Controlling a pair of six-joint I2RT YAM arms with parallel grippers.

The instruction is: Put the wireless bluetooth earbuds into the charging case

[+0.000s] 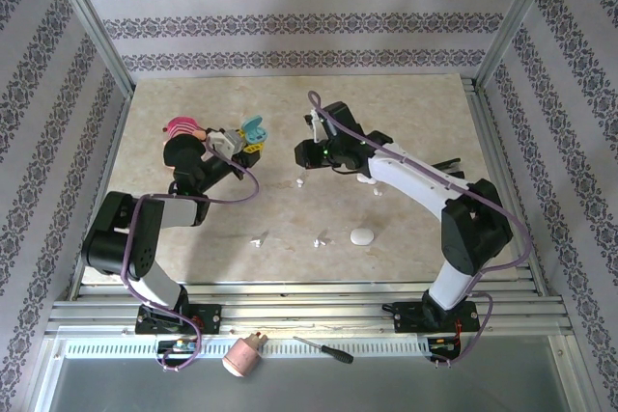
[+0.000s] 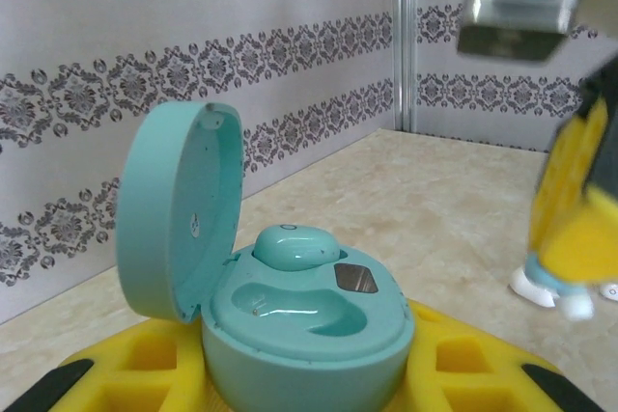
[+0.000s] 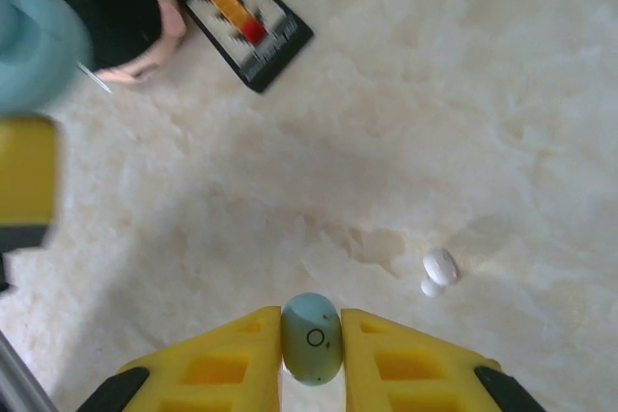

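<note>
Table (image 1: 406, 123): marbled top, work centred slightly toward 11 o'clock in the top view. Left gripper (image 1: 246, 140) is clenched on the teal case (image 2: 309, 335), which sits hinged open between its yellow fingers. Right gripper (image 3: 311, 330), at 3 o'clock of the case and near it, pinches a pale blue-green bud (image 3: 311, 343) end-up between its pads, above the table. The lid (image 2: 179, 209) stands upright at 11 o'clock of the base. Far pocket holds a seated bud (image 2: 294, 243); near slot (image 2: 314, 314) is empty. A white bud (image 3: 439, 267) lies loose on the table at 6 o'clock of the held one. Judged risks: the bud is glossy and gripped on a narrow waist, so it may squirt out on contact. If it is not turned to match the slot it could sit proud or bounce off. The fingers may clip the lid and swing it shut. A downward push may twist the case in its grip.
</note>
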